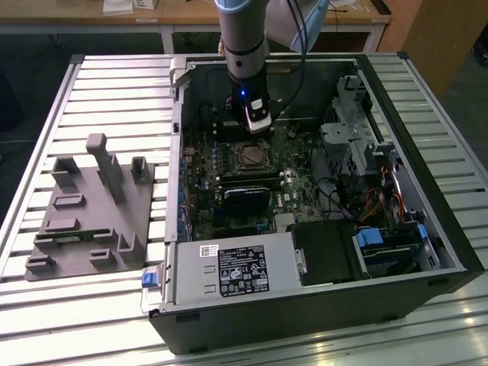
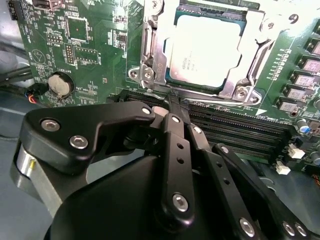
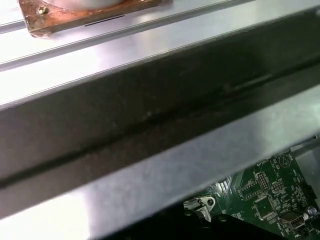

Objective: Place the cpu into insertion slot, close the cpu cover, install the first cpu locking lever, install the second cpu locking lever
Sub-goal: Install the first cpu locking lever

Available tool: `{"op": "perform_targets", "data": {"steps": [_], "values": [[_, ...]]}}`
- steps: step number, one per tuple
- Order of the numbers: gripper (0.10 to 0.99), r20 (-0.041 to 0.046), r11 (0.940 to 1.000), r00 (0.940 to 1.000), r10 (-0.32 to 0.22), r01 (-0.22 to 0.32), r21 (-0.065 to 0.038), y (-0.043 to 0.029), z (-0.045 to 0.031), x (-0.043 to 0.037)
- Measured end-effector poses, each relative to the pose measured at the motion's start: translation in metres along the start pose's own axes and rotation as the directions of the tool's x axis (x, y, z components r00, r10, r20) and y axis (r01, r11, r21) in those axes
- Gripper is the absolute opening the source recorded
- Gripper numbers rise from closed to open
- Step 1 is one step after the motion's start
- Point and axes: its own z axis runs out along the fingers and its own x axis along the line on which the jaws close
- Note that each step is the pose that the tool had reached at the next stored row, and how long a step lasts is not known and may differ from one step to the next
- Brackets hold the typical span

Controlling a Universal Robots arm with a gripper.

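i see the arm (image 1: 242, 46) reaching down into the open computer case (image 1: 427, 229), which lies on its side on the slatted metal surface (image 1: 114, 84). in the exterior view the gripper (image 1: 258, 126) hangs just above the green motherboard (image 1: 293, 194), close to the insertion slot (image 1: 251, 155) on the side nearer the case's far wall. in the second wrist view the cpu (image 2: 207, 50) sits flat inside the insertion slot (image 2: 150, 75), its pale metal top facing up, and the silver cpu cover (image 2: 257, 37) lies down around it, framing the chip through its square window. the gripper (image 2: 172, 102) is drawn narrow in that view, its black fingers (image 2: 175, 130) brought together to a point with nothing between them, and the tip is right at the socket's edge where a thin metal lever rod (image 2: 210, 101) runs along the frame; i cannot tell whether the tip touches the rod. long black memory slots (image 2: 240, 130) run just beside the socket, and a round coin battery (image 2: 60, 84) sits on the board well apart from it. in the first wrist view i get the case's metal wall (image 3: 150, 115) and a corner of green board (image 3: 265, 190). on the surface, towards the exterior view's left, a grey fixture block (image 1: 88, 221) stands apart from the case.
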Motion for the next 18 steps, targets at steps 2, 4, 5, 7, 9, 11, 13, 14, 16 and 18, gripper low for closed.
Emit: {"op": "perform_targets", "data": {"steps": [2, 4, 5, 7, 9, 11, 13, 14, 16, 18], "values": [[0.106, 0.0017, 1.0000, 1.0000, 0.005, -0.005, 0.001, -0.0002, 0.0008, 0.0001], [0.106, 0.0034, 0.9999, 0.9999, 0.011, -0.011, 0.003, -0.0004, 0.0017, 0.0002], [0.106, 0.0041, 0.9999, 0.9999, 0.013, -0.013, 0.003, -0.0005, 0.0022, 0.0003], [0.106, 0.0052, 0.9998, 0.9998, 0.019, -0.019, 0.002, -0.0005, 0.0033, 0.0004], [0.106, 0.0058, 0.9998, 0.9997, 0.022, -0.022, 0.004, -0.0007, 0.0035, 0.0005], [0.106, 0.0058, 0.9997, 0.9997, 0.022, -0.022, 0.004, -0.0008, 0.0035, 0.0005], [0.106, 0.0056, 0.9997, 0.9997, 0.022, -0.022, 0.003, -0.0007, 0.0036, 0.0005], [0.106, 0.0056, 0.9997, 0.9997, 0.022, -0.022, 0.003, -0.0007, 0.0033, 0.0005], [0.106, 0.0057, 0.9997, 0.9997, 0.022, -0.022, 0.003, -0.0001, 0.0006, 0.0001], [0.106, 0.0056, 0.9997, 0.9997, 0.022, -0.022, 0.003, 0.0005, -0.0026, -0.0004]]}}
